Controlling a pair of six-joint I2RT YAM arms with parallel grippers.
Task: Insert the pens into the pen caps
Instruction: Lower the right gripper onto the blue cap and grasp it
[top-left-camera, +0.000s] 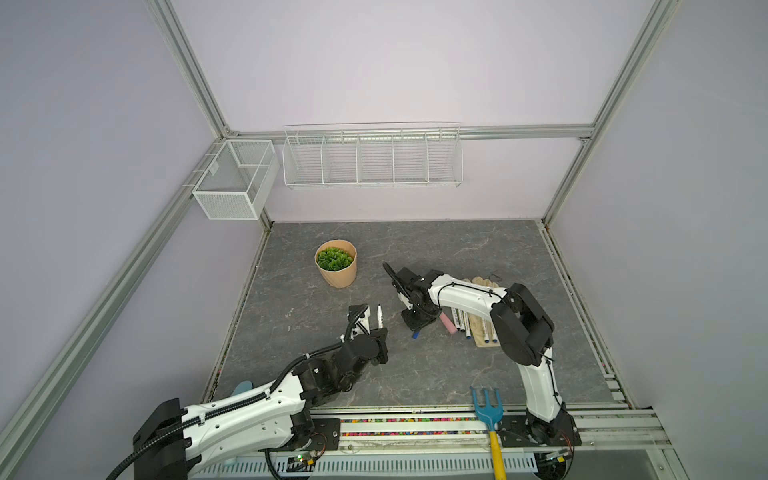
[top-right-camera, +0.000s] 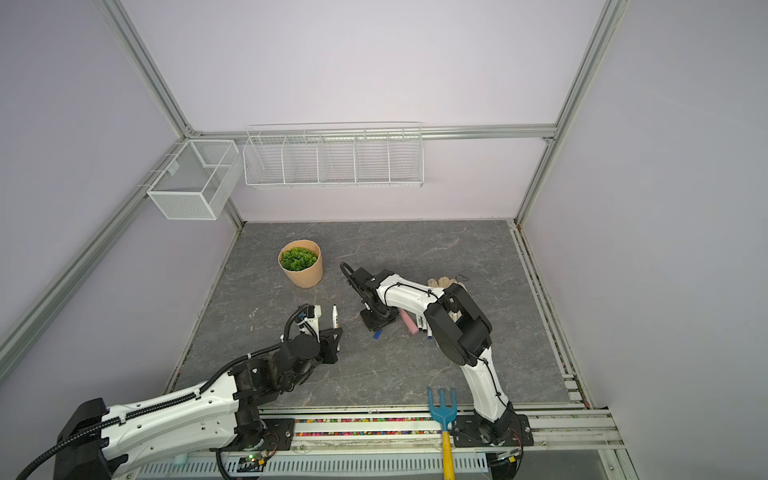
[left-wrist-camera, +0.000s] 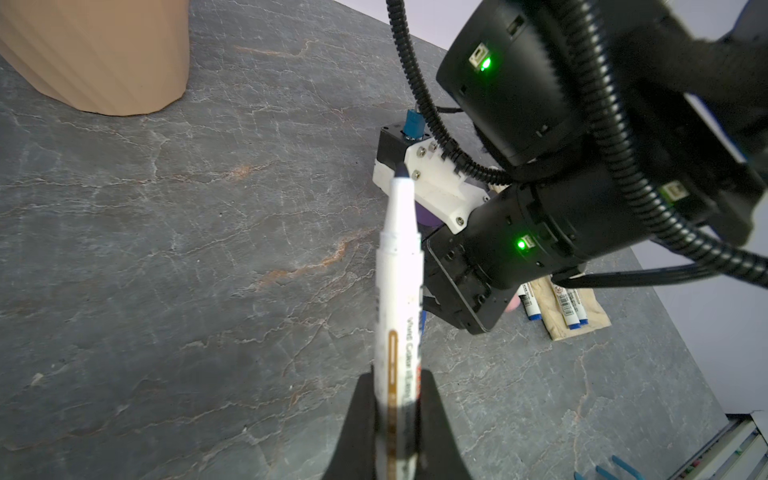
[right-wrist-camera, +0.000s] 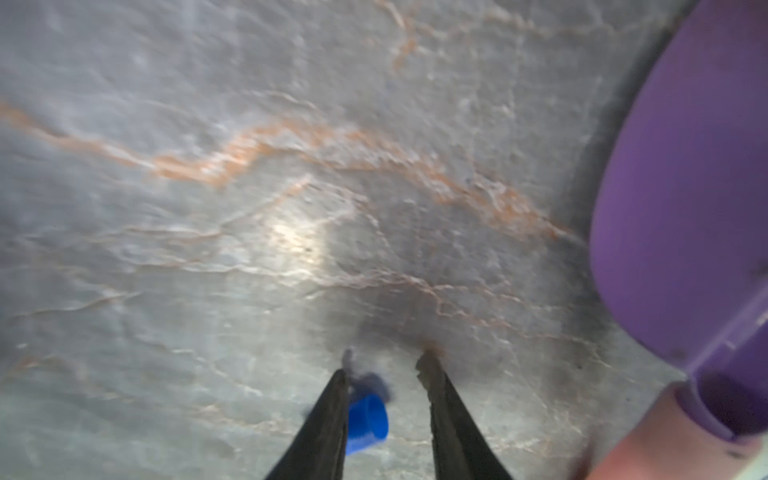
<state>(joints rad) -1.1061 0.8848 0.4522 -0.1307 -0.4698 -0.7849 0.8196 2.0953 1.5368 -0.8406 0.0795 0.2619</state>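
One blue cap (right-wrist-camera: 368, 422) lies in the gap of the right gripper (right-wrist-camera: 386, 365), touching one finger only. The jaws stand wider than the cap and grip nothing. Closing from here may pinch it off-centre, so it could roll, tilt or squirt out toward the purple trowel (right-wrist-camera: 685, 208) just outside the jaws. The left gripper (left-wrist-camera: 397, 376) is clamped on one uncapped pen (left-wrist-camera: 399, 291), whose tip stands well beyond the jaws. A skewed cap would miss that tip or push the pen askew in its grip. Spare pens (left-wrist-camera: 571, 307) lie to the right of the right gripper.
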